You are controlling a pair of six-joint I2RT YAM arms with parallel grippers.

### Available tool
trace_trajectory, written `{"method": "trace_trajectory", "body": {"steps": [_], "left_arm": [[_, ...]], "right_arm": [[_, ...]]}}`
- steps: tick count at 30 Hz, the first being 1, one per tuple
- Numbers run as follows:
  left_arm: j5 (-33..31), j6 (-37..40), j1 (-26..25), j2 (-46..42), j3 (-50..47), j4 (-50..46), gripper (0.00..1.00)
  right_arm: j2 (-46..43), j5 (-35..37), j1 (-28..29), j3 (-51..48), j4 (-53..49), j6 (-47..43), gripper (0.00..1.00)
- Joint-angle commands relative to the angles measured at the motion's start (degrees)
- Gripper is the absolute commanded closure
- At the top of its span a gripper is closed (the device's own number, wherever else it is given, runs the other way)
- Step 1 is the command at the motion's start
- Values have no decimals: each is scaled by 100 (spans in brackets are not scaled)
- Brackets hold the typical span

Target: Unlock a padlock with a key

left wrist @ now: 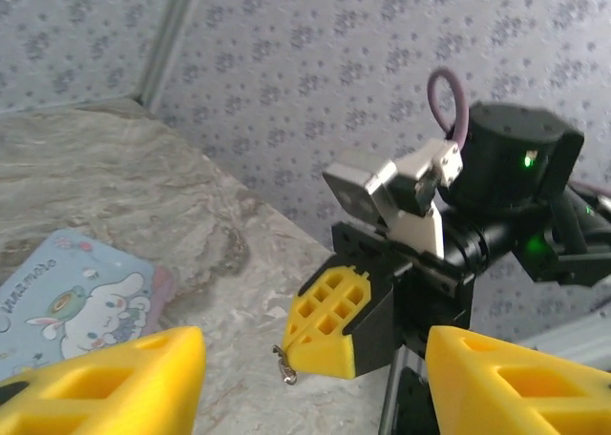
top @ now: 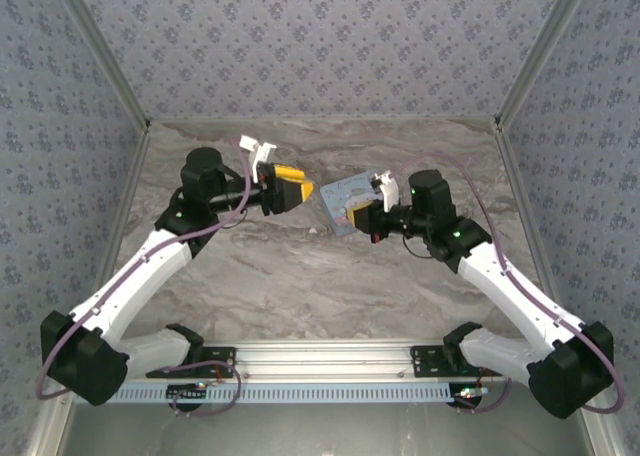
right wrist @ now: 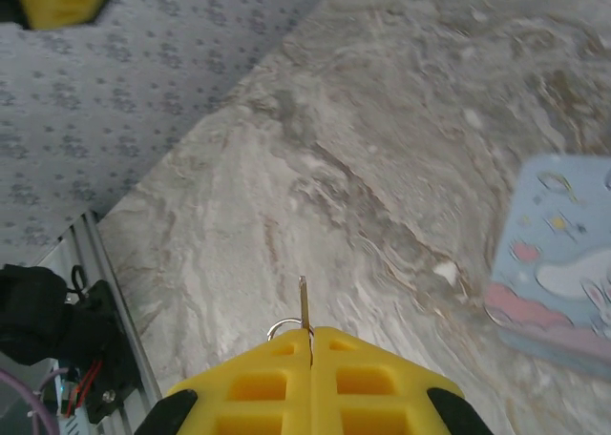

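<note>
My right gripper (right wrist: 311, 332) is shut on a small silvery key (right wrist: 304, 306). The key's blade pokes straight out past the yellow fingertips, and a thin ring (right wrist: 282, 328) shows beside it. In the left wrist view the same key (left wrist: 284, 366) hangs from the tip of the right gripper (left wrist: 294, 347). My left gripper (top: 300, 188) faces it from the left. Its two yellow fingers (left wrist: 115, 387) stand apart with nothing between them. The padlock is hidden.
A light-blue cartoon-printed tin (top: 345, 194) lies flat on the marble table (top: 300, 276) between the two grippers, just behind the right one. Patterned walls close the back and sides. An aluminium rail (top: 330, 361) runs along the near edge.
</note>
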Motion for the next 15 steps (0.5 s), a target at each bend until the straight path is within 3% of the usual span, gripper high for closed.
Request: {"method": "trace_trajectory", "body": {"steps": [1, 15], "left_arm": [[616, 259, -118, 217, 282, -2, 41], [637, 213, -373, 714, 456, -34, 54]], "right_arm": [[159, -378, 127, 377, 121, -300, 100], [367, -296, 509, 764, 628, -365, 100]]}}
